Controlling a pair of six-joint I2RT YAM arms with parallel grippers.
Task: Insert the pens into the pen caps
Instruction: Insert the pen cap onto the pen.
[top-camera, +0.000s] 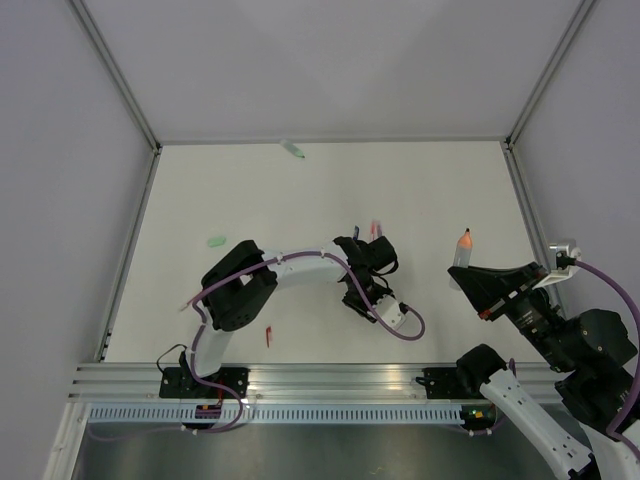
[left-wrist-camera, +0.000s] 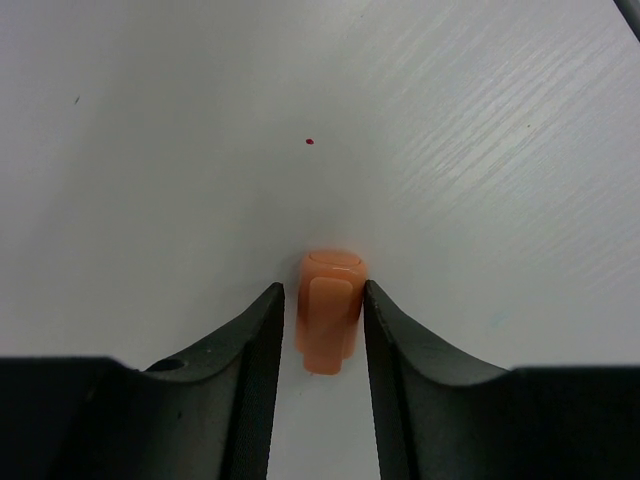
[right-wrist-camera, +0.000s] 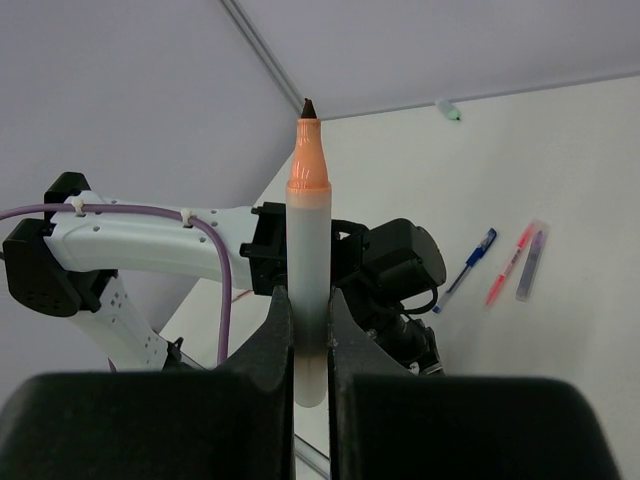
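Where the white, faintly wood-grained table (top-camera: 440, 190) meets the far side of the cell, it is closed in by pale grey walls (top-camera: 320, 60), and slim aluminium posts (top-camera: 115, 70) are seen slanting up at the corners. A ribbed aluminium rail (top-camera: 330, 380) is fixed along the near edge, with both arm bases bolted to it. A tiny red speck (left-wrist-camera: 310, 142) is marked on the bare surface ahead of the left wrist.

An orange cap (left-wrist-camera: 330, 320) is between the open jaws of the left gripper (left-wrist-camera: 322, 288) near the middle of the table, one dark finger on each side. A pen (right-wrist-camera: 308, 230) with a pale barrel, orange collar and dark tip is clamped upright by the right gripper (right-wrist-camera: 308, 310), raised above the right part of the table.

A pale-barrelled green pen (top-camera: 293, 149) is seen lying at the far edge by the wall, and a green cap (top-camera: 215, 241) lies on the left side. A small red piece (top-camera: 268, 336) rests near the rail; its kind cannot be told. Beyond the left arm, a blue pen (right-wrist-camera: 468, 270), a red pen (right-wrist-camera: 510, 265) and a purple-grey pen (right-wrist-camera: 530, 262) are laid close together.
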